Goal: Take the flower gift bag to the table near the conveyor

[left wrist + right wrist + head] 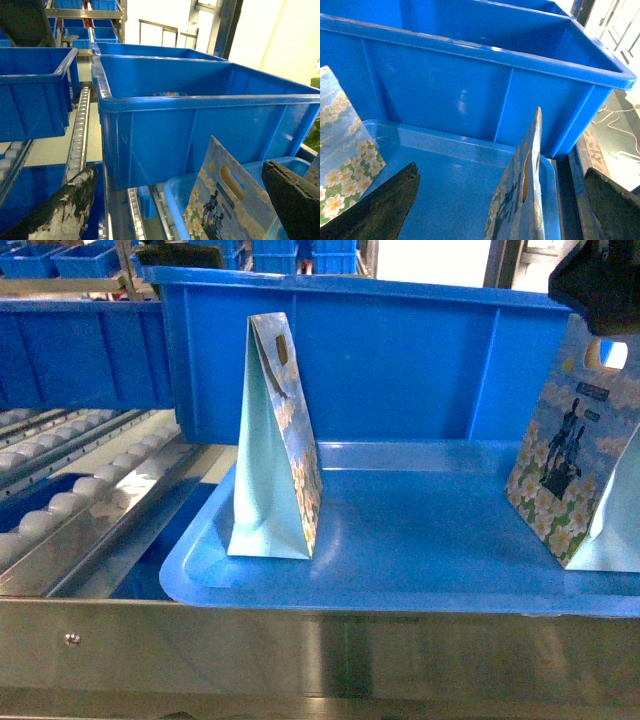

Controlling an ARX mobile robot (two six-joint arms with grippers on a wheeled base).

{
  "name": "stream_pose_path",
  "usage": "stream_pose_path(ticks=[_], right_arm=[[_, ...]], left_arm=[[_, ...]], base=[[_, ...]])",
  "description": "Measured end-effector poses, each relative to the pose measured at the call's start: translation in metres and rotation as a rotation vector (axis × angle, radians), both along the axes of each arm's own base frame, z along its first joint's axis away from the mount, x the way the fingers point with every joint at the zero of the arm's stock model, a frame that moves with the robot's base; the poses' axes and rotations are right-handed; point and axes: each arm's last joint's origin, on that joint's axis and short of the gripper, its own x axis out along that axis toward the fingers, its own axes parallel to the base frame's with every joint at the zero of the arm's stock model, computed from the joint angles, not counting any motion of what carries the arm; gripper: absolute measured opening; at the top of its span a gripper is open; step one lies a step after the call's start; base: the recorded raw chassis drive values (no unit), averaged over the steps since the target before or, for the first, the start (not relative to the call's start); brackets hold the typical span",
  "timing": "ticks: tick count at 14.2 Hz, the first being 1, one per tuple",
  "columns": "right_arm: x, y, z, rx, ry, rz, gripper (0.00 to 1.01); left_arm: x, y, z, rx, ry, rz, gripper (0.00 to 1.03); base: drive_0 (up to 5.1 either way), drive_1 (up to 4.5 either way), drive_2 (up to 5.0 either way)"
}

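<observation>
Two flower gift bags stand upright in a shallow blue tray [400,585]. One bag [278,440] is at the tray's left, the other [575,475] at its right edge. My right gripper [501,171] is open, and its worn dark fingers [380,205] straddle the handle top of the right bag [522,195] without touching it. My left gripper [179,169] is open too, with the left bag [222,205] low between its fingers and nearer the right one. White conveyor rollers [70,490] slope along the left. The table is out of view.
A deep blue bin [380,350] stands right behind the tray. More blue bins [35,90] sit on the roller lanes to the left and behind. A shiny steel ledge [320,655] runs along the front. The right arm's dark body [600,285] hangs over the right bag.
</observation>
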Motion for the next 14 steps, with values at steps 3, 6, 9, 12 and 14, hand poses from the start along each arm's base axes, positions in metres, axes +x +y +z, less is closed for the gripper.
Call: stream_pose_path(ticks=[3, 6, 9, 12, 14], right_arm=[[0.016, -0.007, -0.015, 0.010, 0.061, -0.052, 0.98], [0.022, -0.011, -0.023, 0.022, 0.086, -0.079, 0.98], [0.029, -0.017, -0.037, 0.069, 0.152, -0.095, 0.98], [0.032, -0.017, -0.042, 0.078, 0.160, -0.098, 0.98], [0.033, -0.015, -0.049, 0.025, 0.145, -0.104, 0.77]], left_arm=[[0.000, 0.000, 0.000, 0.000, 0.000, 0.001, 0.98], [0.000, 0.000, 0.000, 0.000, 0.000, 0.001, 0.98], [0.000, 0.000, 0.000, 0.000, 0.000, 0.001, 0.98], [0.000, 0.000, 0.000, 0.000, 0.000, 0.001, 0.98], [0.000, 0.000, 0.000, 0.000, 0.000, 0.001, 0.98]], base=[[0.0, 0.00, 0.0], [0.0, 0.00, 0.0], [0.0, 0.00, 0.0], [0.0, 0.00, 0.0], [0.0, 0.00, 0.0]])
